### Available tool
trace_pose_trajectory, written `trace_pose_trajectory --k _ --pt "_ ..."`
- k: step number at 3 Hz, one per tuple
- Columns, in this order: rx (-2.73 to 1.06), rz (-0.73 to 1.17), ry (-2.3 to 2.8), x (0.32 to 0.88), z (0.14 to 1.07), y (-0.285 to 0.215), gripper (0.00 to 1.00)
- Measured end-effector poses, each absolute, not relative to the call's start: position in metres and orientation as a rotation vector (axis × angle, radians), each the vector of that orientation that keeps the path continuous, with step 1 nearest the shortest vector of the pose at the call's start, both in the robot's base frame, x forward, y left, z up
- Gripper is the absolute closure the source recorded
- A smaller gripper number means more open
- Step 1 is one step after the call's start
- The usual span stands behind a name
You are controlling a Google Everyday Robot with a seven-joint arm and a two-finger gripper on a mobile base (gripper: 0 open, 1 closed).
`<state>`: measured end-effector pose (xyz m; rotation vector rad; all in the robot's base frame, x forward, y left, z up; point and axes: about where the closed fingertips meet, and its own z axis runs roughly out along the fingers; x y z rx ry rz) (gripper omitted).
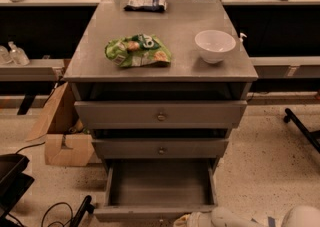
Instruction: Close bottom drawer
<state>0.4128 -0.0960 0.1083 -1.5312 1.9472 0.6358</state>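
The bottom drawer of the grey cabinet is pulled far out, and its shallow grey tray looks empty. Its slim front lies along the lower edge of the view, and its knob is barely visible at that edge. My white arm comes in from the bottom right. My gripper is at the arm's end, low at the frame's edge, right by the right part of the drawer front. The two upper drawers each stand slightly out and have a brass knob.
On the cabinet top lie a green snack bag, a white bowl and a blue packet. A cardboard box stands left of the cabinet. Black cables and a black base are at the lower left, and a chair leg is at the right.
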Motion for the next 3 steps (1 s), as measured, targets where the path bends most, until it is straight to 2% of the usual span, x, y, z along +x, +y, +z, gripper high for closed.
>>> trace_pose_trajectory --k 1,2,3 --pt "-1.531 0.636 1.947 0.41 0.108 -0.096 1.0" --pt "-1.526 0.59 1.945 0.455 0.116 -0.093 1.0" --pt "-1.526 0.587 1.945 0.454 0.116 -0.094 1.0"
